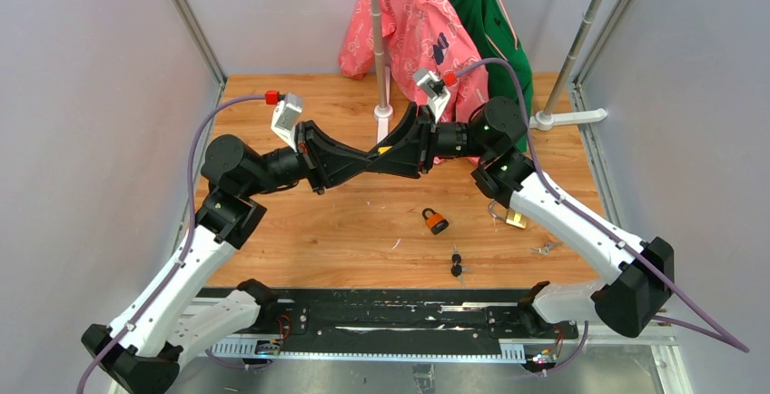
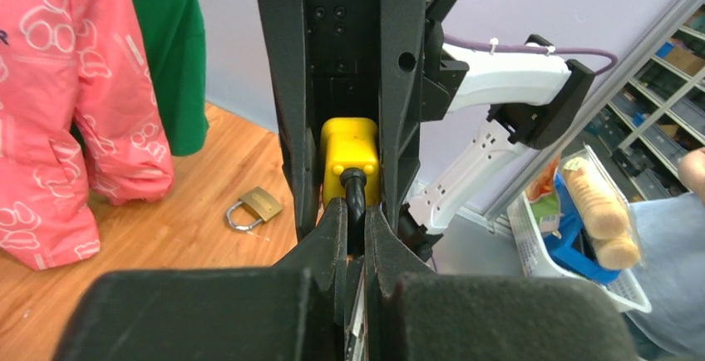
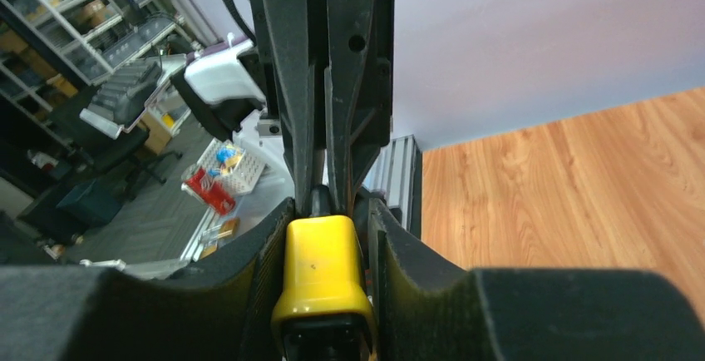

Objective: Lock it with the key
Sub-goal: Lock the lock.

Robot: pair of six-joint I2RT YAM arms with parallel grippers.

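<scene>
desk: where's the lock?

me: the yellow padlock (image 3: 321, 278) is up in the air over the table (image 1: 300, 240). my right claw (image 3: 328, 228) has it, jaws partly spread, one pad flat against each side of the body.

desk: and the key?

me: the black-headed key (image 2: 355, 193) sits at the end face of the yellow padlock. my left claw (image 2: 355, 215) is pressed nearly together, pinching that black head, and it meets the right claw nose to nose. i can't tell how deep the blade goes, because the head and the fingers hide it.

desk: anything else around?

me: below the yellow padlock, on the wood toward the arm bases, lies an orange padlock (image 1: 435, 221). nearer the bases is a bunch of black keys (image 1: 457, 263). a brass padlock (image 2: 254, 205) lies on the wood to the right of the yellow one, partly under my right arm. beyond the yellow padlock hang a pink jacket (image 1: 404, 22) and a green jacket (image 1: 486, 13).
</scene>
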